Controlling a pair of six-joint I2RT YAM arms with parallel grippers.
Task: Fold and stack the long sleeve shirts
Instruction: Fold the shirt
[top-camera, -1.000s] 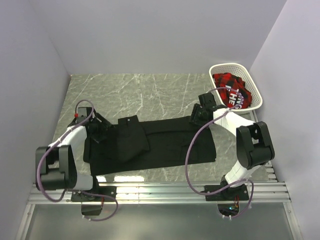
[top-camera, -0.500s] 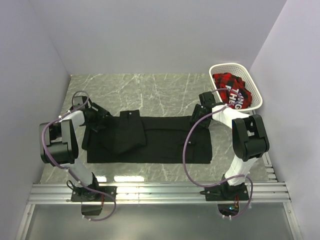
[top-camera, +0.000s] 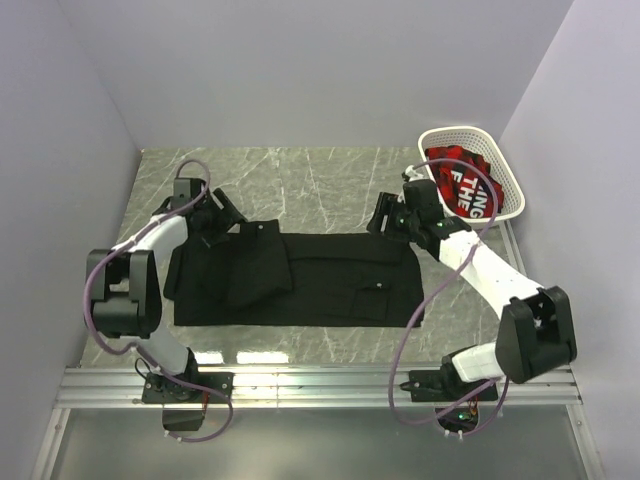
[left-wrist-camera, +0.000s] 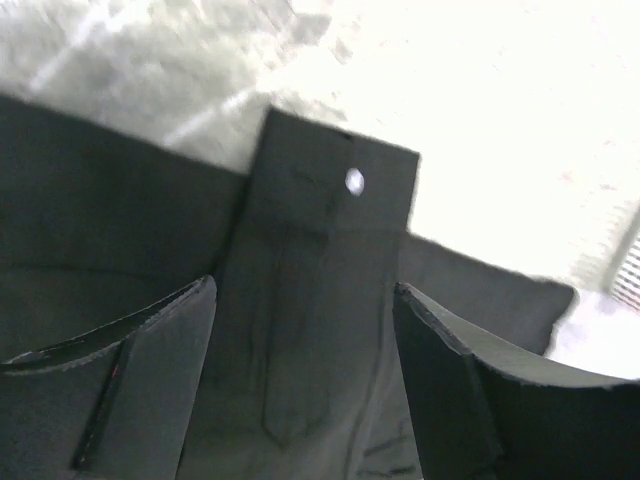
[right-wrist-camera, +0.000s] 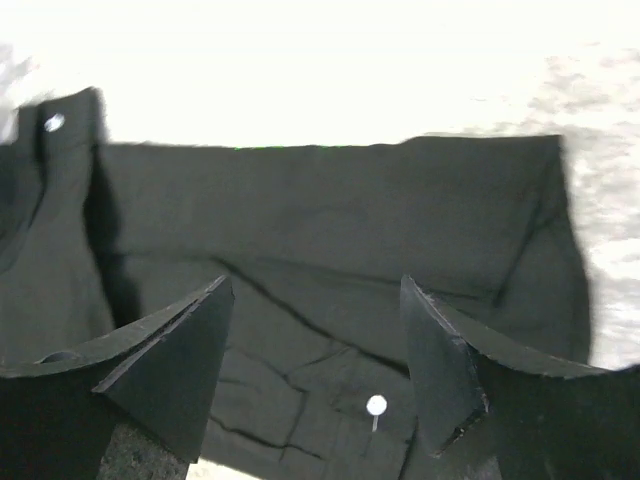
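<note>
Beneath both spread jaws, flat black shirt (top-camera: 330, 278), apparently unheld.

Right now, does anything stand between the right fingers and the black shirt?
Nothing visible does. The right fingers are open above the black shirt, with only its bare fabric showing between them. The white basket stands off to the side.

Shirt (top-camera: 320, 275) is reading plain black, no pattern. White button (left-wrist-camera: 354, 181) is showing just ahead of the left gripper (left-wrist-camera: 302, 290), second white button (right-wrist-camera: 376, 404) is sitting between the right gripper (right-wrist-camera: 315, 285) fingers. Fingers are looking black. Table (top-camera: 300, 185) is showing grey-green marble with white veins. Basket (top-camera: 470, 133), out past the right gripper's outer side, is showing white lattice. It is holding red-and-black plaid cloth (top-camera: 450, 160) with white lettering. Arms (top-camera: 480, 270) are showing white and black, cables (top-camera: 92, 290) purple.
</note>
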